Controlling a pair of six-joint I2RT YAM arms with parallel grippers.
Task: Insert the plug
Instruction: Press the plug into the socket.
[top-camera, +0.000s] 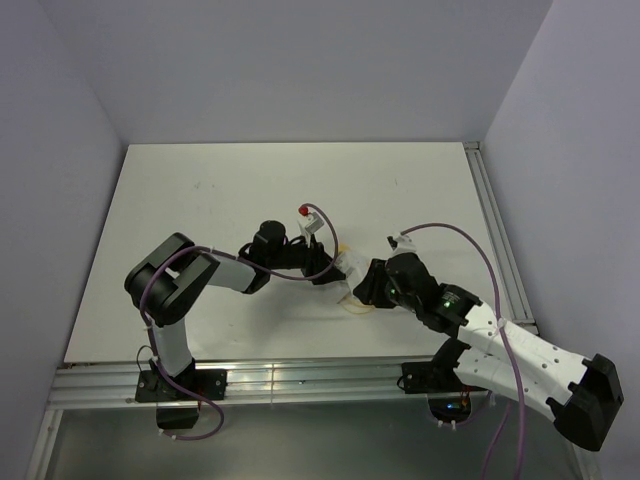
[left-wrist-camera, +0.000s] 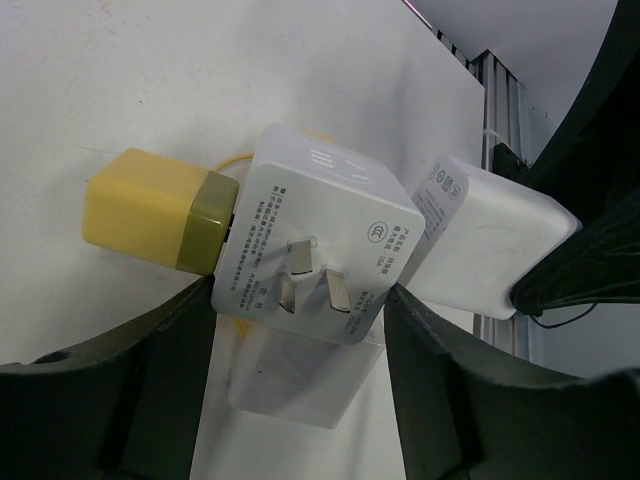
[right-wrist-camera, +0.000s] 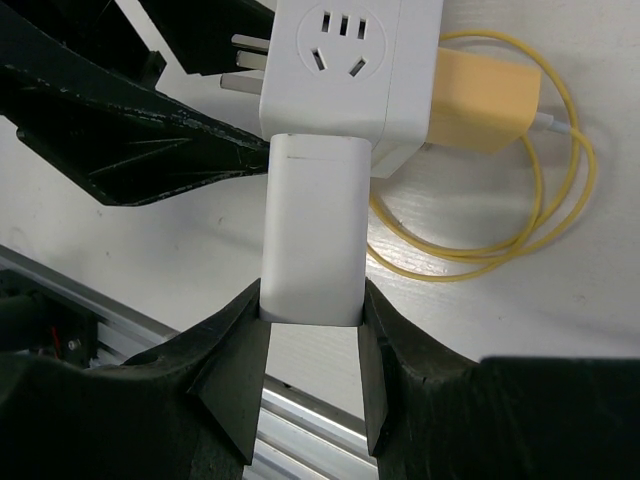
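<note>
The white table (top-camera: 250, 200) carries both arms, which meet near its front centre. The left arm (top-camera: 190, 285) reaches rightward from its base and the right arm (top-camera: 500, 340) stretches leftward.

Between them is the adapter cube (left-wrist-camera: 320, 220), a white block with rounded corners. In the right wrist view the cube (right-wrist-camera: 335, 70) shows a socket face with narrow slots above and two angled slots below. In the left wrist view another face bears fine grey print and three flat metal prongs (left-wrist-camera: 300, 275) set in a triangle. The left gripper (left-wrist-camera: 300, 300) is clamped on this cube, with a dark finger pressed against each of two opposite sides.

The plug (right-wrist-camera: 312, 220) is a plain white oblong body, smooth with softened edges and a faint seam near its far end. The right gripper (right-wrist-camera: 310, 310) is closed tight on it, gripping its near end between both fingers. Its far end sits against one face of the cube. Its pins are hidden, so I cannot tell how far it is seated. In the left wrist view the plug (left-wrist-camera: 490, 245) lies at a slant to the cube, with some small print on the end that faces it.

A yellow charger (left-wrist-camera: 150, 210) with an olive-toned collar sits flush against another face of the cube. Its thin yellow cable (right-wrist-camera: 560, 200) loops on the table beside it.
</note>
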